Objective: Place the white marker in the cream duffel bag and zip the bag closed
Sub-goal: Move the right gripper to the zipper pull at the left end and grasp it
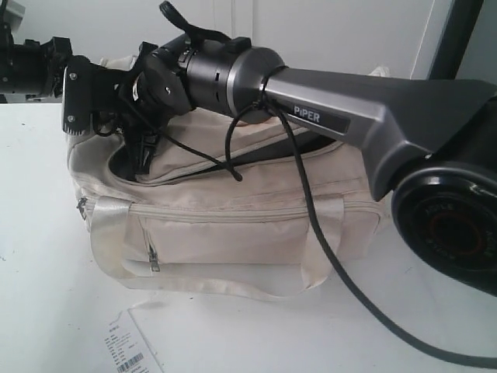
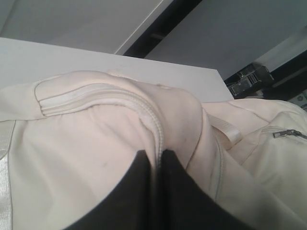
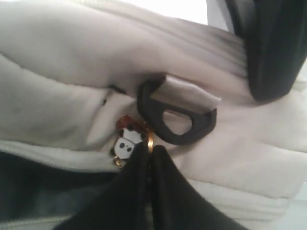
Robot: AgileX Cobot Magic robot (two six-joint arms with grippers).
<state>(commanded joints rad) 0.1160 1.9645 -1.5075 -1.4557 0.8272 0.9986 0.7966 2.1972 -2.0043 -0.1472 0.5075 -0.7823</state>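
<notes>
The cream duffel bag point(image 1: 233, 225) lies on the white table with its top zipper partly open, black lining point(image 3: 38, 187) showing in the gap. My right gripper point(image 3: 149, 148) reaches across to the bag's left end point(image 1: 145, 159) and is shut on the gold ring charm point(image 3: 150, 138) of the top zipper, beside a small panda charm point(image 3: 125, 143). My left gripper point(image 2: 154, 154) is shut on a fold of the bag's fabric along a zipper seam point(image 2: 152, 125) at its left end. The white marker is out of view.
A white barcoded paper tag point(image 1: 128, 350) lies on the table point(image 1: 46, 311) in front of the bag. The right arm's black cable point(image 1: 326, 256) hangs across the bag's front. A black plastic strap buckle point(image 3: 177, 120) sits next to the charm. Dark equipment point(image 1: 23, 66) stands at the back left.
</notes>
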